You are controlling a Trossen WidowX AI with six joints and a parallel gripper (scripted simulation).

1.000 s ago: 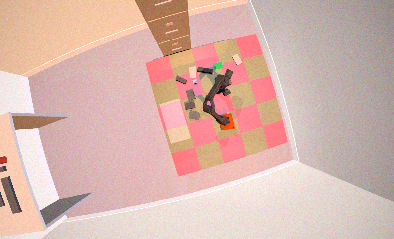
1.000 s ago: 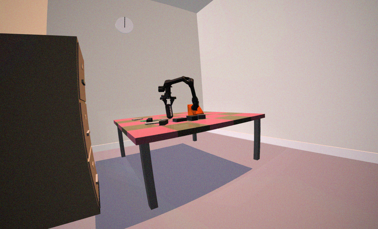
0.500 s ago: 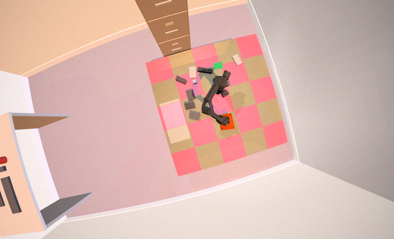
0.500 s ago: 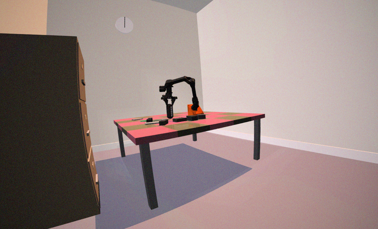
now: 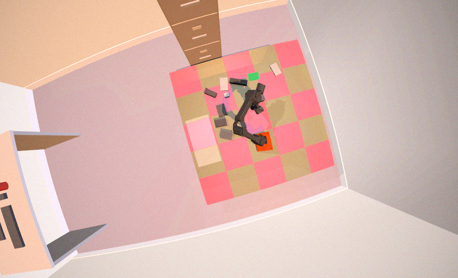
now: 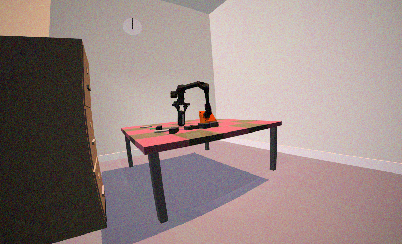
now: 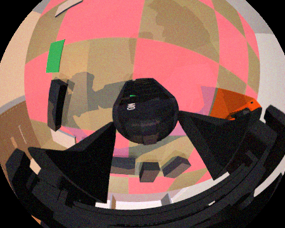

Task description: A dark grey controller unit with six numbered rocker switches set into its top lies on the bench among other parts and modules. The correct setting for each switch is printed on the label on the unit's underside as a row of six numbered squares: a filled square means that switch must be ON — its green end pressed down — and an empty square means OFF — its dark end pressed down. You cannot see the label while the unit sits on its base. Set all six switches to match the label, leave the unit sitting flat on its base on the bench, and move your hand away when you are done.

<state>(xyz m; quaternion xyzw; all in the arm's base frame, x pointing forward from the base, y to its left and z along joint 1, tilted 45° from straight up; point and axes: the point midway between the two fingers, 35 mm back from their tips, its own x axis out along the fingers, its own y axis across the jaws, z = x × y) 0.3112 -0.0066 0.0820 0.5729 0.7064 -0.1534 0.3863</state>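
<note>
The gripper (image 6: 181, 106) hung over the chequered bench (image 6: 166, 141), its two fingers spread fairly wide and clamped on the dark grey controller unit (image 6: 181, 118). The unit was lifted off the surface and held by one end. Its long axis pointed straight down from the jaws, and in the exterior view its lower end hung just above the bench, apparently not touching.

From the wrist camera the unit (image 7: 144, 110) showed nearly end-on between the fingers, with only a small green spot and a pale mark visible. Neither the switch positions nor the label could be made out in any view.

Whatever came next probably depended on that vertical hang. To sit flat on its base, the unit would have to be tipped from upright to level before the jaws let go.

The checks directly below it looked bare. A long dark bar (image 7: 56, 103) and a green card (image 7: 55, 56) lay off to one side, with a pale card (image 7: 70, 4) further out. Three dark modules (image 7: 150, 169) sat in a row back toward the arm, near the landing spot but apart from it. The orange base mount (image 7: 228, 103) stood on the other side.

The bar and the modules looked the likeliest things to be clipped if the unit swung as it was tipped.
</note>
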